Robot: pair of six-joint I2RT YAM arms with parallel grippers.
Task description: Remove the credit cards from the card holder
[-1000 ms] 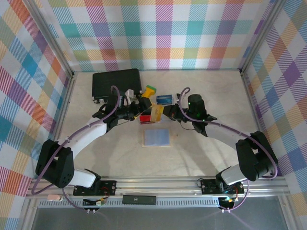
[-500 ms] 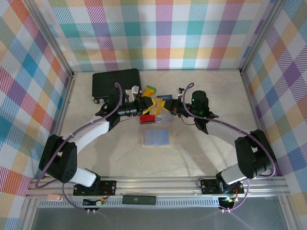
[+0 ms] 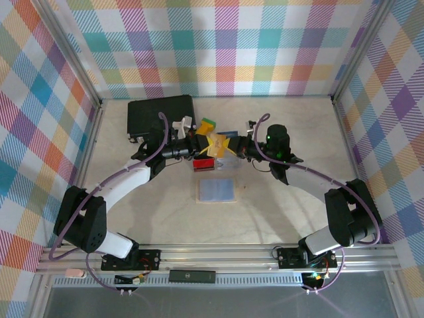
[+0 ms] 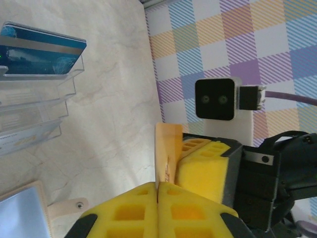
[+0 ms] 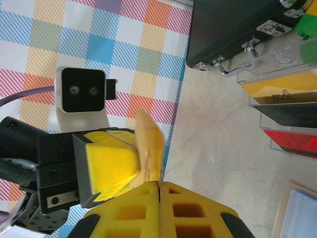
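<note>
Where the two arms meet, one yellowish-tan card (image 3: 217, 142) is clamped from both sides: the left pincer (image 4: 157, 188) is closed on one edge and the right pincer (image 5: 159, 187) on another. Close by, a clear tiered rack (image 4: 67, 94) holds four cards I can count: one blue card (image 4: 42, 54), one yellow card, one black card (image 5: 290, 115) and one red card (image 5: 292, 141). One card holder (image 3: 216, 190), pale blue, lies flat on the desk (image 3: 285, 218) nearer the arm bases, apart from both pincers. One black case (image 3: 161, 114) sits at the far left.
</note>
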